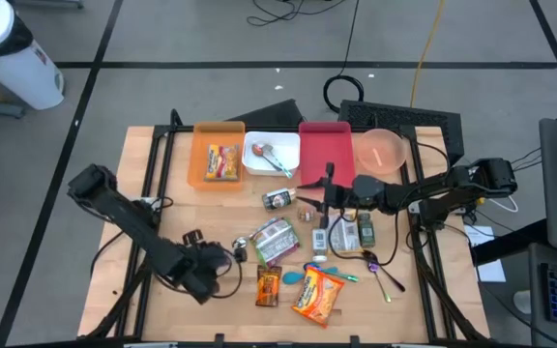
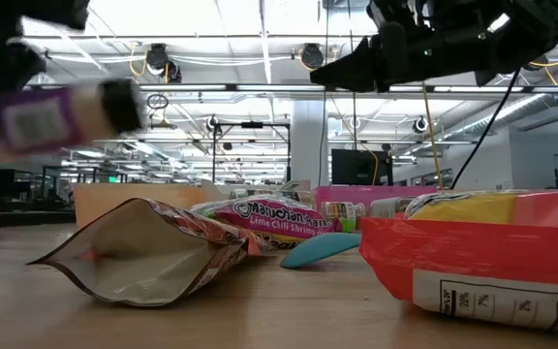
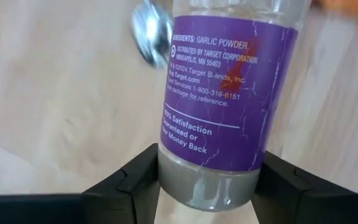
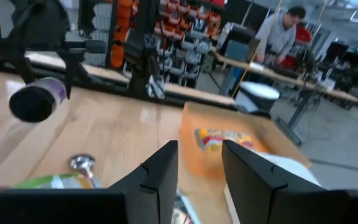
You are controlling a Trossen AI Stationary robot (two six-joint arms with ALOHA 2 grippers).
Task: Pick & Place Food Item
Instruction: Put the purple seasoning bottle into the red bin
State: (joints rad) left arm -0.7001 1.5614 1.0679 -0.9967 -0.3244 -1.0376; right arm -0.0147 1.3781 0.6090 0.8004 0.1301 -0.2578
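A light wooden table (image 1: 162, 164) fills the middle of the high view, ringed by grey floor with dark tape lines and loose cables at the top. Along the table's upper edge sit 4 containers in a row: an orange bin (image 1: 218, 155) holding a yellow packet, a white bowl (image 1: 271, 155), a red bin (image 1: 325, 151) and a pink plate (image 1: 383, 151). Snack bags, a can and spoons lie scattered across the centre and lower right. At lower left, the left gripper (image 1: 222, 257) is clamped on a garlic powder bottle (image 3: 219, 93), its purple label filling the left wrist view, with the bottle lifted above the wood in the low view. The right gripper (image 1: 329, 186) hangs over the table's upper middle, fingers a narrow gap apart with nothing between them. Beyond the table, the right wrist view shows shelving and a person (image 4: 281, 37) at a bench.
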